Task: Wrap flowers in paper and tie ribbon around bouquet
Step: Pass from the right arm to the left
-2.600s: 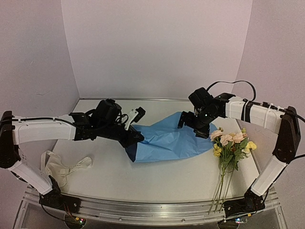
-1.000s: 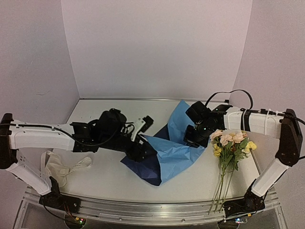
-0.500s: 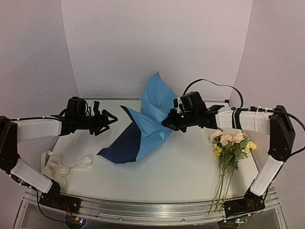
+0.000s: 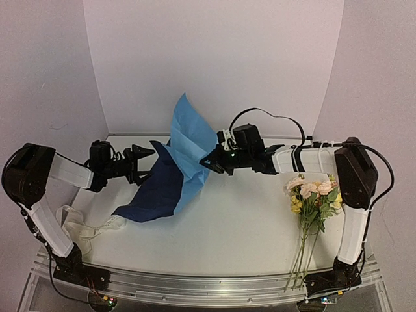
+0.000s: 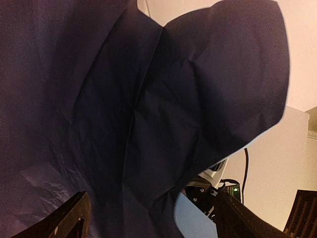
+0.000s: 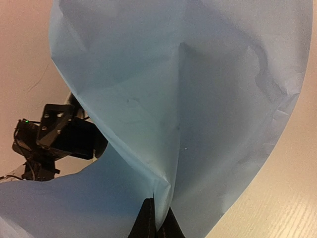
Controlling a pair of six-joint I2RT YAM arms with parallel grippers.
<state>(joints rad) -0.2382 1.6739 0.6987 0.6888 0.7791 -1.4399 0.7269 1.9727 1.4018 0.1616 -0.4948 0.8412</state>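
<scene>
A white table [image 4: 247, 227] between pale walls. Since a moment ago the right pincer [image 4: 208, 162] has carried the large thin light-blue paper sheet [image 4: 188, 140] further left, still clenched on a fold. The left pincer [image 4: 149, 164] has drawn back, jaws spread wide and empty, just left of the sheet. The sheet slants from a raised tip above the right pincer down to the table, nearer and left. The pink, cream and yellow flowers [image 4: 313, 192] lie well right of it, stems toward the near edge. Lettering on the off-white ribbon [image 4: 84, 227] is too small to read.
</scene>
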